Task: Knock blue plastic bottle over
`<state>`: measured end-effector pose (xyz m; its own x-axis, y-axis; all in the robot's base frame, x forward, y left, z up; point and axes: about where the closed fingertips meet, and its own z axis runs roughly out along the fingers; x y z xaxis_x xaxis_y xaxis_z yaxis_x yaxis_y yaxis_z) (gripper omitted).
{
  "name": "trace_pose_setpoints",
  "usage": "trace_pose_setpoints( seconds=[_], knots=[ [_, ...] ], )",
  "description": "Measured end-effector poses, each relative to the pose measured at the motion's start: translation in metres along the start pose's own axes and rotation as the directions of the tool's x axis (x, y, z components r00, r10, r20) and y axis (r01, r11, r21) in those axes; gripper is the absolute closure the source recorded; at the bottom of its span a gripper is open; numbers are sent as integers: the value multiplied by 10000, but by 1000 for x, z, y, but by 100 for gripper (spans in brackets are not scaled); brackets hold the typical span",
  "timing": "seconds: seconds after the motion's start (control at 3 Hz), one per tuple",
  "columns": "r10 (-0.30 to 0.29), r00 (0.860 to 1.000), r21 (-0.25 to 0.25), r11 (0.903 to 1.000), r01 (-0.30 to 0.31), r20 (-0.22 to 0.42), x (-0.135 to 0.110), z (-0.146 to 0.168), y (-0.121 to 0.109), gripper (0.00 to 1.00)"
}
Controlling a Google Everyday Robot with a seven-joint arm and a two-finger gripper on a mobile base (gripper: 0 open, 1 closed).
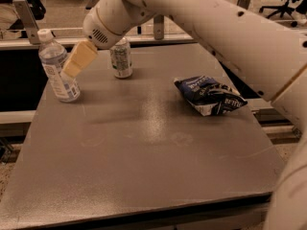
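Note:
The blue plastic bottle (56,65), clear with a white cap and a pale blue-and-white label, stands upright at the table's far left. My gripper (72,67) reaches in from the upper right on a white arm. Its cream fingertip sits in front of the bottle's right side at label height. The gripper holds nothing.
A short silver-green can (121,57) stands behind the gripper, near the back middle. A dark blue-and-white snack bag (209,96) lies at the right. The grey table (144,157) has its left edge close beside the bottle. A metal rail runs behind the table.

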<state>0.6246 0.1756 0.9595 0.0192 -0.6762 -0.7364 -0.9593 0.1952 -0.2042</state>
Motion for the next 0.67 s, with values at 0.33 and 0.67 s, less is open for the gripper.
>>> trace_pose_setpoints(
  seconds=[0.33, 0.67],
  knots=[
    [25, 10000, -83, 10000, -25, 32, -11, 17, 0, 0],
    [46, 10000, -244, 9997, -47, -16, -22, 36, 4, 0]
  ],
)
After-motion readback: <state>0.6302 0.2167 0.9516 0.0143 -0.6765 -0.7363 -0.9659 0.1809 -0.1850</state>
